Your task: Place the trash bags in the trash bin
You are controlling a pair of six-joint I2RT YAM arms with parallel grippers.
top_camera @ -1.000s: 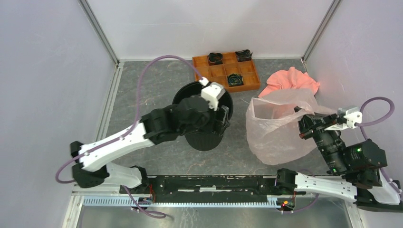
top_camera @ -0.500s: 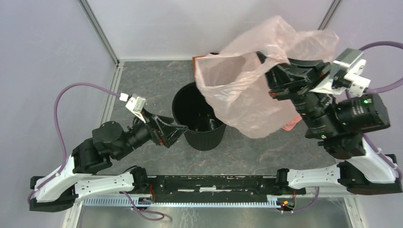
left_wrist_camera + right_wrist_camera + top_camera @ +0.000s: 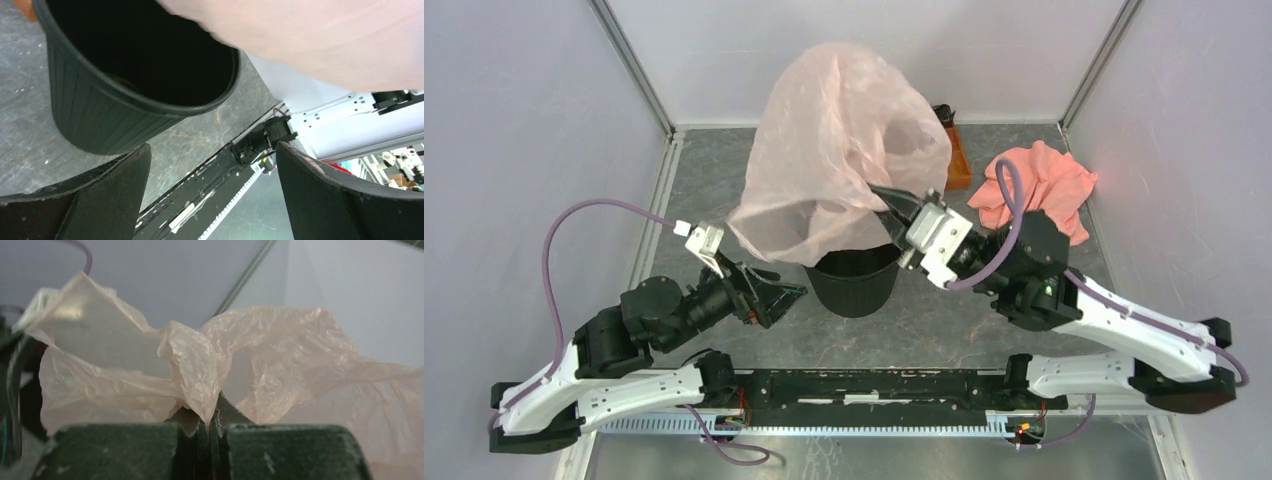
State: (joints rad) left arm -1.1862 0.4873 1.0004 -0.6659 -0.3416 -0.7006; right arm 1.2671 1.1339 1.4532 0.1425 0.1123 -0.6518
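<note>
The pale pink translucent trash bag (image 3: 834, 150) billows in the air above the round black trash bin (image 3: 856, 282), hiding most of its mouth. My right gripper (image 3: 886, 196) is shut on a pinched fold of the bag (image 3: 200, 375), holding it over the bin's right side. My left gripper (image 3: 786, 297) is open and empty, at about rim height by the bin's front left. In the left wrist view the bin (image 3: 115, 85) stands just ahead of the fingers with the bag (image 3: 320, 35) hanging over its rim.
A salmon-pink cloth (image 3: 1039, 185) lies at the back right. The orange compartment tray (image 3: 954, 150) shows only as a corner behind the bag. Grey walls and metal posts close the back and sides.
My right arm swung left and higher, carrying the bag from the back right to over the bin. My left gripper shifted left to beside the bin and stayed open.
</note>
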